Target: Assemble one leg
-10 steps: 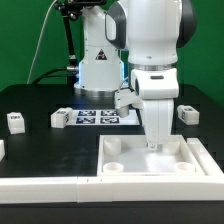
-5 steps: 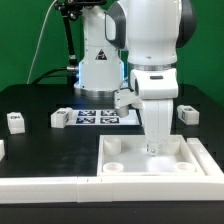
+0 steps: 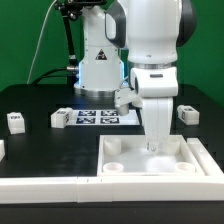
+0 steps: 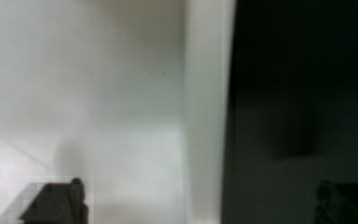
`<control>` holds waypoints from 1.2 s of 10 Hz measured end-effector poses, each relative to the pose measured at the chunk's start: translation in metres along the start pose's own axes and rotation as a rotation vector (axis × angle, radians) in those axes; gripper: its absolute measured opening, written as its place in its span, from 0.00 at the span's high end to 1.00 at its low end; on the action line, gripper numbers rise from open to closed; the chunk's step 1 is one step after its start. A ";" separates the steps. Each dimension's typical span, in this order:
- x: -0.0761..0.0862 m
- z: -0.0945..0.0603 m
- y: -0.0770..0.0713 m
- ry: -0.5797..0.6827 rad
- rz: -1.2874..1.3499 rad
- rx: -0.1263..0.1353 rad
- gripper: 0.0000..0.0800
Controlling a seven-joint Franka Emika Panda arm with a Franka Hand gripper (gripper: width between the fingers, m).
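Note:
Three legs, small white blocks with black-and-white tags, stand on the black table: two at the exterior view's left (image 3: 14, 121) (image 3: 60, 117) and one at its right (image 3: 186, 113). My gripper (image 3: 155, 147) points straight down over the back middle part of the big white tray-like piece (image 3: 195, 157), away from all the legs. In the wrist view my gripper (image 4: 197, 205) is open, with the two dark fingertips (image 4: 51, 205) wide apart and the tray-like piece's rim between them. Under them lie a blurred white surface (image 4: 87, 100) and the black table (image 4: 309, 90).
The marker board (image 3: 98, 117) lies behind the tray-like piece, in front of the robot base (image 3: 98, 70). A long white bar (image 3: 40, 188) lies along the front at the exterior view's left. A white part (image 3: 2, 150) shows at the left edge.

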State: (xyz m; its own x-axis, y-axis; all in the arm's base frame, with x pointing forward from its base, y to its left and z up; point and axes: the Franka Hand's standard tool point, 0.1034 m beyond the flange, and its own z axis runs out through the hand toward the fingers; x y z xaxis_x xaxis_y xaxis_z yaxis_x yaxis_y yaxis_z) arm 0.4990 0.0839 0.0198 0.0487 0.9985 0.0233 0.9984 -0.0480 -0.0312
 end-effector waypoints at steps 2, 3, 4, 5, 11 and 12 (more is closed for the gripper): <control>0.004 -0.023 -0.014 -0.011 0.015 -0.015 0.19; 0.005 -0.033 -0.021 -0.016 0.018 -0.024 0.19; 0.005 -0.036 -0.024 -0.017 0.029 -0.025 0.19; 0.004 -0.034 -0.024 -0.016 0.031 -0.022 0.19; 0.012 -0.024 -0.051 0.010 0.665 -0.030 0.19; 0.018 -0.020 -0.063 0.010 0.801 -0.017 0.19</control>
State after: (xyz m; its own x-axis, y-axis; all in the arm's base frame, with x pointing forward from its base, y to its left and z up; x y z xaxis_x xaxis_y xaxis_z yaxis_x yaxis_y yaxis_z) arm 0.4379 0.1041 0.0417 0.7514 0.6597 0.0092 0.6597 -0.7510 -0.0269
